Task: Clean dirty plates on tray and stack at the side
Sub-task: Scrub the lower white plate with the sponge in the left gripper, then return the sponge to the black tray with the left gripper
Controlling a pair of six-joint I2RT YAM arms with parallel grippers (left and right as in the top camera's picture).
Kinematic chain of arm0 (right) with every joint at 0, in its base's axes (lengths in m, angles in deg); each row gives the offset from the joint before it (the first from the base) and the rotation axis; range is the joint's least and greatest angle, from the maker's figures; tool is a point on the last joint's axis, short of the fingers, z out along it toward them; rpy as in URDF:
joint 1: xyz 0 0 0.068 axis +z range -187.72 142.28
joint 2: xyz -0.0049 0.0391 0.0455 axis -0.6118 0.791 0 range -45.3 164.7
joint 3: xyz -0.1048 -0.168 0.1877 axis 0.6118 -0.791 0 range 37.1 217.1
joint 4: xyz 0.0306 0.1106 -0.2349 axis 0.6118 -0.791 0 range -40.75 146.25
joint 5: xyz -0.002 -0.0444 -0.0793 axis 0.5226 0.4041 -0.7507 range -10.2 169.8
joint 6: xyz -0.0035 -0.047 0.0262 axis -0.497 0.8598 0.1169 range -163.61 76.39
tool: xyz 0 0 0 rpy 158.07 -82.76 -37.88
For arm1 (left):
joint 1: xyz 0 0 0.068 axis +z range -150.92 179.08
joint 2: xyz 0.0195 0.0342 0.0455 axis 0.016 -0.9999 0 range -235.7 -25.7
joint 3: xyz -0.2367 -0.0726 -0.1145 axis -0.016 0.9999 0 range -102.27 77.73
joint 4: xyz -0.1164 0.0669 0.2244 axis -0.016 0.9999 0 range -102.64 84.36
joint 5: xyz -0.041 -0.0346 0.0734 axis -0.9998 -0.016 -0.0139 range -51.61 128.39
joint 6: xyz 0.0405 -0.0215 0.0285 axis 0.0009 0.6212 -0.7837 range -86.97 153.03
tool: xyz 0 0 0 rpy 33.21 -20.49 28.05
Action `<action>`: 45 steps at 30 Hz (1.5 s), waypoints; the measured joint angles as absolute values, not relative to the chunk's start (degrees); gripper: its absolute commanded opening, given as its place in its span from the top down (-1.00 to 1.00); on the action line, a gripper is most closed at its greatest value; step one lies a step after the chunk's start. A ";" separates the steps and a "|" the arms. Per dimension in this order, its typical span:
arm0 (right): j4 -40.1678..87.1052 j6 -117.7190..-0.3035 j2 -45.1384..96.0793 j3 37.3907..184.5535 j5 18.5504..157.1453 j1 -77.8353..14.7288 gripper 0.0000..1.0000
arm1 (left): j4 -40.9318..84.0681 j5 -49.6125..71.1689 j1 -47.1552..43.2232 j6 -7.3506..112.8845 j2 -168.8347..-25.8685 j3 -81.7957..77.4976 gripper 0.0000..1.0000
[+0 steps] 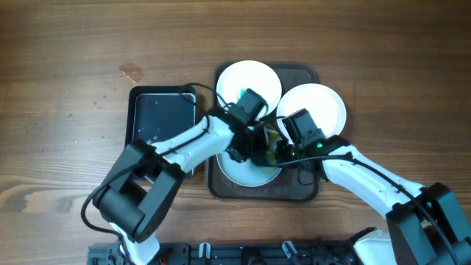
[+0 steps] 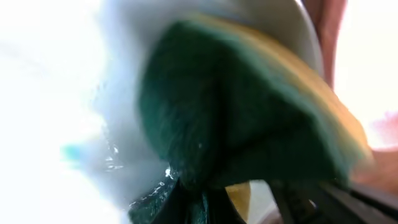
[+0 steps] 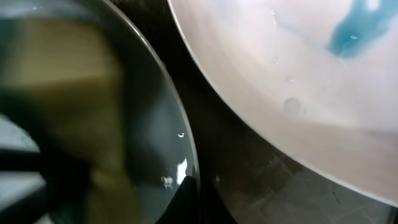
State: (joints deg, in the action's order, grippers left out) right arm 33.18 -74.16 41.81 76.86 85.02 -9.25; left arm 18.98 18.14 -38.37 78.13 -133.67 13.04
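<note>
Three white plates lie on a brown tray [image 1: 302, 190]. My left gripper [image 1: 259, 144] is shut on a green and yellow sponge [image 1: 271, 138] and presses it onto the near plate [image 1: 241, 174]. The sponge [image 2: 249, 118] fills the left wrist view, against the white plate [image 2: 118, 93]. My right gripper [image 1: 284, 154] is shut on that plate's right rim, and the right wrist view shows its fingers [image 3: 194, 196] pinching the rim [image 3: 180, 124]. The far left plate [image 1: 254, 77] carries a blue smear, which also shows in the right wrist view [image 3: 351, 37]. The right plate [image 1: 324, 103] looks white.
A black square tray [image 1: 158, 114] lies left of the brown tray on the wooden table [image 1: 66, 88]. Both arms meet over the middle of the brown tray. Its dark floor shows between the plates [image 3: 267, 180].
</note>
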 measured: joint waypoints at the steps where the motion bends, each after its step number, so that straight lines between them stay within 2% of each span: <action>1: 33.23 -74.16 41.81 76.86 85.28 -9.25 0.91 | 19.94 18.87 -37.21 78.13 -133.67 12.95 0.92; 6: 33.25 -74.18 41.83 76.93 86.46 -8.99 0.90 | 26.80 23.67 -32.34 78.11 -133.14 11.51 0.92; 10: 33.25 -74.16 41.83 77.02 87.12 -8.99 0.91 | 29.43 27.80 -32.05 78.11 -131.94 11.23 0.92; 19: 32.97 -74.18 41.81 77.02 85.94 -9.16 0.91 | 18.34 24.26 -36.77 76.56 -131.74 11.56 0.92; 22: 32.94 -74.18 41.83 77.02 85.96 -9.14 0.91 | 18.19 23.04 -38.67 76.56 -131.74 11.56 0.92; 27: 32.73 -74.14 41.83 77.02 86.37 -9.05 0.91 | 27.41 23.72 -38.67 76.54 -131.74 11.25 0.92; 33: 32.77 -73.94 41.81 77.02 87.29 -8.88 0.92 | 39.44 32.72 -36.18 76.65 -131.22 11.01 0.92; 36: 33.01 -73.94 41.83 77.02 87.97 -8.75 0.91 | 41.14 35.80 -34.59 76.71 -130.30 11.01 0.92; 40: 32.92 -73.94 41.83 77.02 88.06 -8.72 0.91 | 42.23 36.88 -32.16 76.73 -124.14 11.14 0.92; 45: 32.92 -72.50 41.83 77.02 87.47 -8.77 0.91 | 44.64 37.27 -26.76 75.73 -108.95 11.18 0.92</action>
State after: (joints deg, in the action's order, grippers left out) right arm 32.92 -72.50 41.83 77.02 87.47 -8.77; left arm 44.64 37.27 -26.76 75.73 -108.95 11.18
